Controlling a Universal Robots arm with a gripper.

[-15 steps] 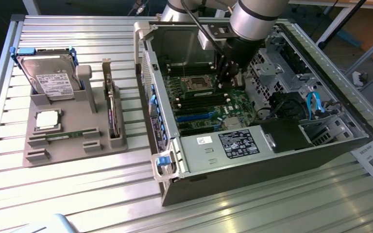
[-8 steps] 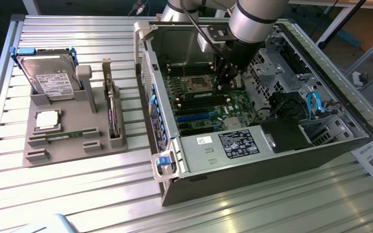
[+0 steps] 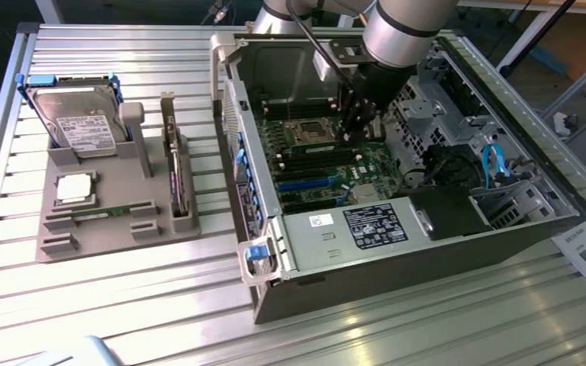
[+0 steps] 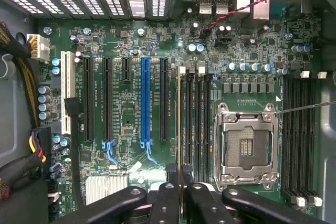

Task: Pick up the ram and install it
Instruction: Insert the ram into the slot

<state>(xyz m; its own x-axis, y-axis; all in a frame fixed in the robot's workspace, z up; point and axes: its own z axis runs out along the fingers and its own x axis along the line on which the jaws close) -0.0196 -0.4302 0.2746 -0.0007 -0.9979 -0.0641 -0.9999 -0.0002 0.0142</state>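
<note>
ram [image 4: 180, 121] is pinched edge-on in the pincer [image 4: 181, 182], inside the pc case [image 3: 323, 255]. it's held right over the memory slots [image 4: 195, 124] beside the cpu socket [image 4: 247, 148], long axis lined up with them.

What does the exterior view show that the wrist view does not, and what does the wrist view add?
Exterior view: the grey tray with the hard drive, the slatted table, and the arm over the computer case. Wrist view: the white slot, and the thin ram, edge-on, gripped at a memory slot. Both: the gripper, the green motherboard, the empty processor socket.
</note>
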